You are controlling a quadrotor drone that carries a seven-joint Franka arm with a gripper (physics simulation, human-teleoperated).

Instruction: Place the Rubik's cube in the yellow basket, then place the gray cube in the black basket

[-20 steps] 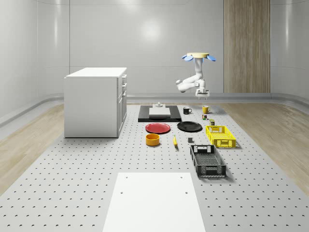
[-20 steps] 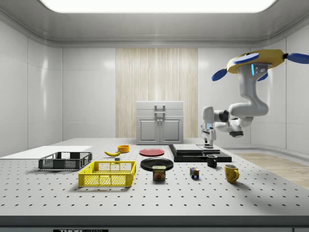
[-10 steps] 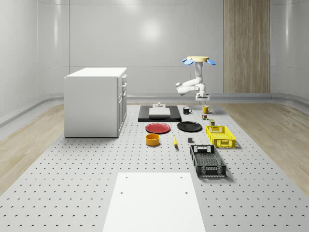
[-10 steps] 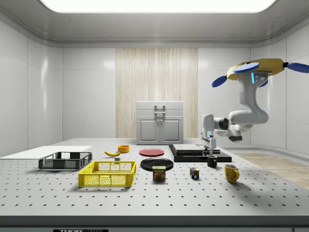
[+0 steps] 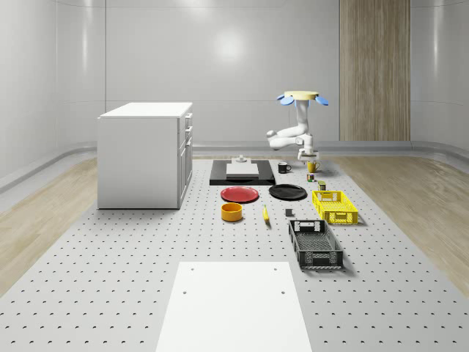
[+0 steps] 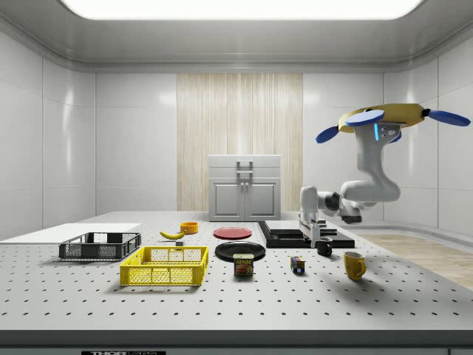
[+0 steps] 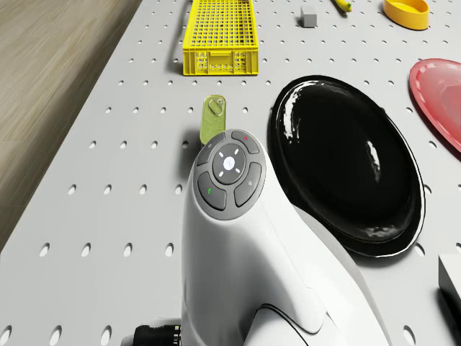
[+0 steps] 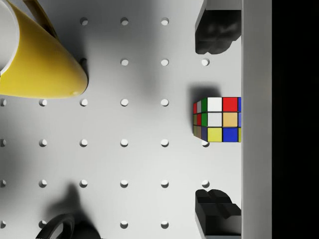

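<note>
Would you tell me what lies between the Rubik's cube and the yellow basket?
In the side view, a Spam can stands between the Rubik's cube and the yellow basket.

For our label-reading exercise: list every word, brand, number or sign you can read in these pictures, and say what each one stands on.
"SPAM": on the front of the can standing on the table beside the yellow basket, side view.
White lettering on the dark strip along the table's front edge, side view: too small to read.
Small symbols on the round button pad of the arm, drone view: no readable text.
</note>
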